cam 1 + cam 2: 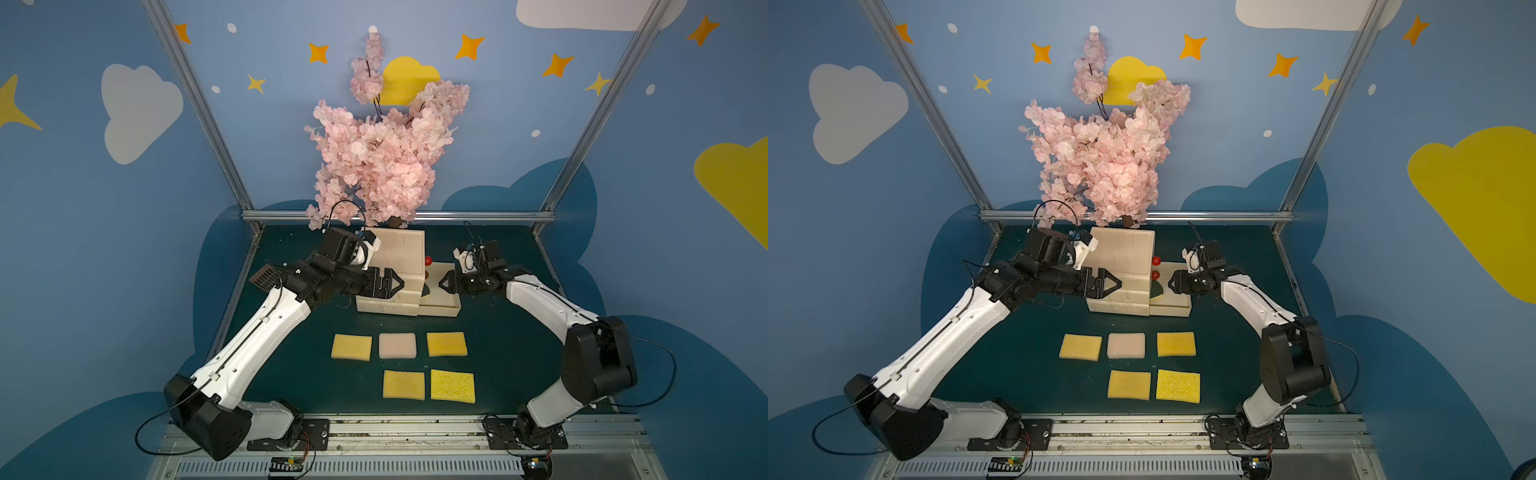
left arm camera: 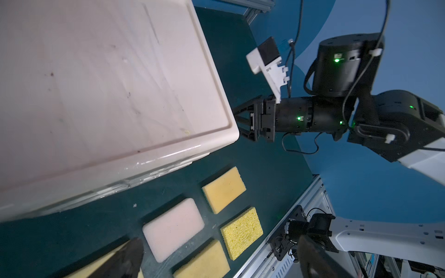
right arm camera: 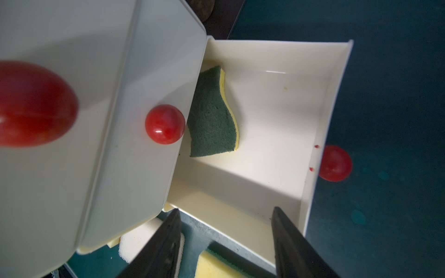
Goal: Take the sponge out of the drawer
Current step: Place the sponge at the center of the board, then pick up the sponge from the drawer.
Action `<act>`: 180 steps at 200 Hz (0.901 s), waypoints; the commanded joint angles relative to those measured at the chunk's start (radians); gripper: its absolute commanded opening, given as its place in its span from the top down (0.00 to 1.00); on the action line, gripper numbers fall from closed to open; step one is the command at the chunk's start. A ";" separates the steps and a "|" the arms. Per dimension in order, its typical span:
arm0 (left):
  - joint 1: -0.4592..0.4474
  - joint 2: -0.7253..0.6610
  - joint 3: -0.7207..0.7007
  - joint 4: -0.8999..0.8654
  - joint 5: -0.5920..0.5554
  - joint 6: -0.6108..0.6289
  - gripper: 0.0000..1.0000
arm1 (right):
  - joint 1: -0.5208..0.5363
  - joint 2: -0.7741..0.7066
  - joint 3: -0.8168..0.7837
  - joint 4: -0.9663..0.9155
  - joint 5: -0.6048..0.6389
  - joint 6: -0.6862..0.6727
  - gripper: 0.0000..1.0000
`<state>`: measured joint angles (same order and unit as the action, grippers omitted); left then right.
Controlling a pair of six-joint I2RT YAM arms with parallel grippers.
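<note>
A cream cabinet point(image 1: 395, 253) stands at the back of the table, and its bottom drawer point(image 1: 442, 311) is pulled out to the right. The sponge point(image 3: 212, 115), green on top and yellow underneath, lies in the drawer, partly under the cabinet; in both top views only a dark green sliver of the sponge point(image 1: 427, 292) point(image 1: 1158, 293) shows. My right gripper point(image 1: 442, 284) point(image 3: 226, 211) hovers open over the drawer, apart from the sponge, nothing between its fingers. My left gripper point(image 1: 395, 284) point(image 2: 219, 243) is wide open and empty at the cabinet's front left corner.
Several flat sponges lie in two rows on the green mat: yellow ones point(image 1: 351, 347) point(image 1: 446, 344) point(image 1: 404, 385) point(image 1: 452, 386) and a pink one point(image 1: 397, 345). Red knobs point(image 3: 165, 124) point(image 3: 336, 163) stick out of the drawer fronts. A pink blossom tree point(image 1: 382, 166) rises behind the cabinet.
</note>
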<state>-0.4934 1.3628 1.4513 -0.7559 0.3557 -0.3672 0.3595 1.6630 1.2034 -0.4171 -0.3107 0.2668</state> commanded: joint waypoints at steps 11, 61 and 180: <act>0.076 0.042 0.036 0.007 0.137 0.103 0.00 | 0.026 0.173 0.173 -0.152 -0.001 -0.050 0.48; 0.156 0.029 -0.076 0.150 0.241 0.075 0.00 | 0.047 0.337 0.281 -0.169 0.003 -0.034 0.46; 0.270 -0.010 -0.216 0.344 0.431 -0.038 0.01 | 0.062 0.478 0.361 -0.153 -0.010 0.047 0.57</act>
<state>-0.2291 1.3869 1.2423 -0.4461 0.7555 -0.3943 0.4107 2.1120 1.5394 -0.5652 -0.3126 0.2867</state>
